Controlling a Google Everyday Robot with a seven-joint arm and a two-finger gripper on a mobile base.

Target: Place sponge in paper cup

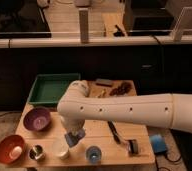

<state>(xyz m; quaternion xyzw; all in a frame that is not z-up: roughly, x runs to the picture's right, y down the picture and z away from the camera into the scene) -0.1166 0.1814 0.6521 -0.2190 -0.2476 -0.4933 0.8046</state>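
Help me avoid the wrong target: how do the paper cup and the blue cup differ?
The paper cup is plain white; the blue cup is blue. The paper cup stands at picture-left of the gripper, which holds the sponge just beside its rim; the blue cup stands at picture-right, further from the sponge. Both are small, upright and near the front edge of the table.

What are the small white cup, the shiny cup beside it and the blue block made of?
The white cup looks like matte paper: plain cream, no shine. The shiny cup seems metal: bright glints. The blue block, gripped by the tool just above the white cup, looks like dull soft foam, probably a sponge.
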